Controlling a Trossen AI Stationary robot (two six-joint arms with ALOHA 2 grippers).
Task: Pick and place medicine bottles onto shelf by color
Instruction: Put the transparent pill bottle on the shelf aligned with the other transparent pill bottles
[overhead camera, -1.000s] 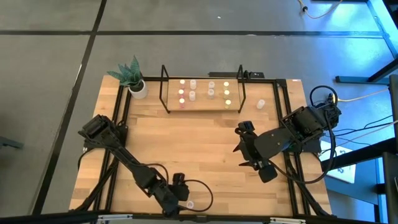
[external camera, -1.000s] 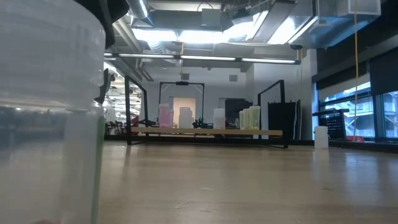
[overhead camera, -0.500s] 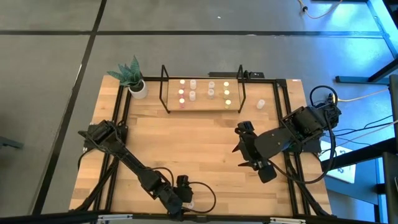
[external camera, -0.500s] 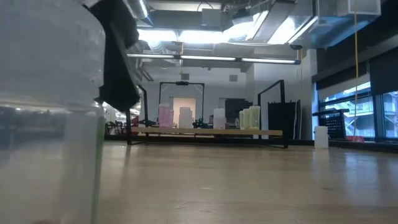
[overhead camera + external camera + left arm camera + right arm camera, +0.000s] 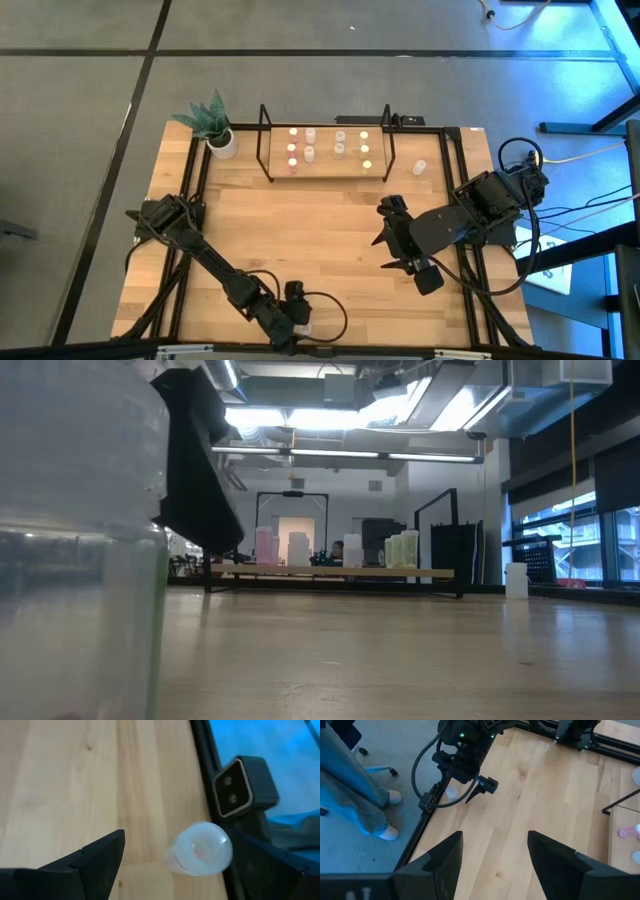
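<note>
A small whitish medicine bottle [image 5: 200, 849] stands upright on the table at its near edge, beside the black frame rail. It fills the left of the low view [image 5: 80, 540]. My left gripper [image 5: 177, 840] is open, low over the table, with one finger on either side of this bottle. The shelf [image 5: 325, 172] stands at the far side and carries several bottles with pink, white and yellow-green tops. Another bottle [image 5: 420, 167] stands on the table right of the shelf. My right gripper [image 5: 495, 865] hangs open, high over the table's right half.
A potted plant [image 5: 215, 128] stands at the far left corner. A small camera block [image 5: 242, 785] sits on the near rail just past the bottle. A person's legs [image 5: 350, 785] show beyond the table's near edge. Bare wood lies between the shelf and the near edge.
My left gripper has come down toward the table's near edge. Its open fingers now stand around the bottle there, and a dark finger has dropped into the low view beside the bottle. The bottle has not moved.
</note>
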